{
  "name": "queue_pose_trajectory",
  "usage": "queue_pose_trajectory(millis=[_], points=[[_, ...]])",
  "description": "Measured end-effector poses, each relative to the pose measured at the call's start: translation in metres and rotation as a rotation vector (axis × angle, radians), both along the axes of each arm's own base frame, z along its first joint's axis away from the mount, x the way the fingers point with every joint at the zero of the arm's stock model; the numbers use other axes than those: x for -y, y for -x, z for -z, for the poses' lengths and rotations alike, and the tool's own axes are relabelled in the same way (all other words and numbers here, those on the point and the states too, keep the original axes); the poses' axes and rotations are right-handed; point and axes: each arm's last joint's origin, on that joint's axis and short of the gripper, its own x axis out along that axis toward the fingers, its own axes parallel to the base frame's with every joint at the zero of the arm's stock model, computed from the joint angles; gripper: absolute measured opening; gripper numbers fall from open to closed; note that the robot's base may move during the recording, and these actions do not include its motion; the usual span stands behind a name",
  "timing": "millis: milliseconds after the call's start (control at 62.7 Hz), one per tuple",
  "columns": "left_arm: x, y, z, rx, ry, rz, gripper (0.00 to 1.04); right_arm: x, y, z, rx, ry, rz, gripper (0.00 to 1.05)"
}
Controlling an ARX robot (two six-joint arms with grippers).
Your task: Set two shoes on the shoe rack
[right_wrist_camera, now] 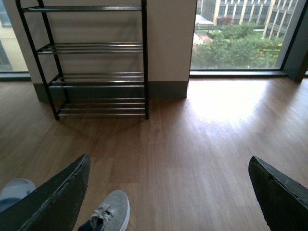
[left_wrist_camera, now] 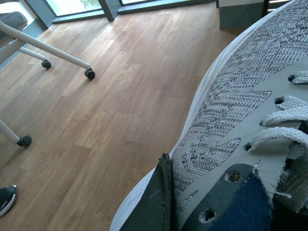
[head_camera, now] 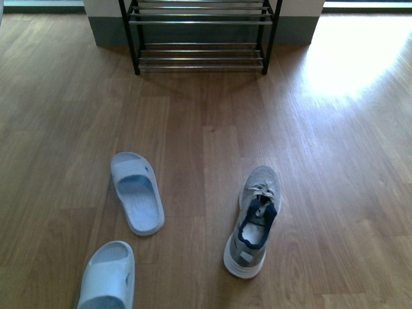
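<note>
The left gripper (left_wrist_camera: pixel 156 197) shows only one dark finger, lying flat against the outer side of a knit sneaker (left_wrist_camera: pixel 240 101) that fills the left wrist view. Its other finger is hidden, so I cannot tell whether it is clamped on the sneaker. White chair legs on black casters (left_wrist_camera: pixel 89 73) stand on the wooden floor (left_wrist_camera: pixel 115 110) beyond it.

In the front view neither arm appears. Two pale slide sandals lie on the left part of the floor. The nearer slide sandal (head_camera: pixel 108 277) is cut off by the lower frame edge. The farther slide sandal (head_camera: pixel 136 192) lies just beyond it, with its toe pointing away. To their right, well apart, a grey sneaker (head_camera: pixel 254 222) stands upright on its white sole, toe toward the shoe rack (head_camera: pixel 201 63). It is not the sneaker seen from the left wrist.

The rack stands at the floor's far edge against the wall, well away from all the footwear, and its chrome shelves are bare.

The right gripper (right_wrist_camera: pixel 169 161) hangs above the floor with its jaws spread wide, gripping nothing.
</note>
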Motion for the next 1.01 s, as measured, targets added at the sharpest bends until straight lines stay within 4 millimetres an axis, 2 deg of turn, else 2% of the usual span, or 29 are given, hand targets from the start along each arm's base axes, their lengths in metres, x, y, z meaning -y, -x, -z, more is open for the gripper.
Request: queue_pose_trajectory(millis=[319, 399, 479, 654, 750, 814, 925, 1005], points=[[-0.001, 0.0, 0.0, 0.002, -0.005, -0.012, 0.01, 0.0, 0.0, 0.0, -0.001, 0.0, -0.001, 0.96], [0.0, 0.0, 0.0, 0.001, -0.002, -0.005, 0.01, -0.001, -0.003, 0.004, -0.084, 0.036, -0.167, 0.96], [0.0, 0.0, 0.0, 0.0, -0.001, -0.002, 0.01, -0.006, -0.016, 0.013, -0.168, 0.058, -0.322, 0.96], [0.0, 0.0, 0.0, 0.0, 0.0, -0.002, 0.01, -0.026, -0.065, 0.032, -0.288, 0.122, -0.287, 0.96], [0.0, 0.0, 0.0, 0.0, 0.0, -0.002, 0.01, -0.039, -0.1, 0.053, -0.394, 0.146, -0.276, 0.96], [0.0, 0.0, 0.0, 0.0, -0.001, -0.003, 0.01, -0.047, -0.121, 0.082, -0.543, 0.161, -0.274, 0.96], [0.0, 0.0, 0.0, 0.0, -0.001, -0.002, 0.01, -0.053, -0.14, 0.134, -0.779, 0.149, -0.281, 0.96], [0.0, 0.0, 0.0, 0.0, -0.001, -0.002, 0.01, -0.055, -0.151, 0.16, -0.875, 0.14, -0.269, 0.96]])
